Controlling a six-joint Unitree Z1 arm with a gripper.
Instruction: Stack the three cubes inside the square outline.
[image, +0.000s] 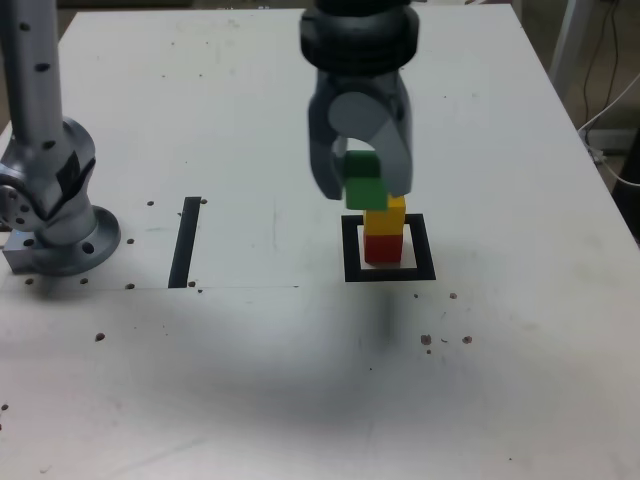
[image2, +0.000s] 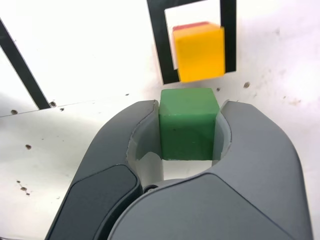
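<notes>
The red cube (image: 383, 247) sits inside the square outline (image: 389, 272), and the yellow cube (image: 386, 216) rests on top of it. My gripper (image: 364, 190) is shut on the green cube (image: 364, 182), which hangs in the air just above and slightly to the exterior view's left of the yellow cube. In the wrist view the green cube (image2: 188, 129) is clamped between both fingers of the gripper (image2: 188, 131). Beyond it the yellow cube (image2: 200, 53) covers most of the red cube (image2: 190, 26) within the square outline (image2: 159, 45).
A straight black strip (image: 186, 241) lies on the white table (image: 300, 380), to the exterior view's left of the outline. The arm's grey base (image: 55, 215) stands at the far left. Small holes dot the table. Cables hang beyond the table's right edge.
</notes>
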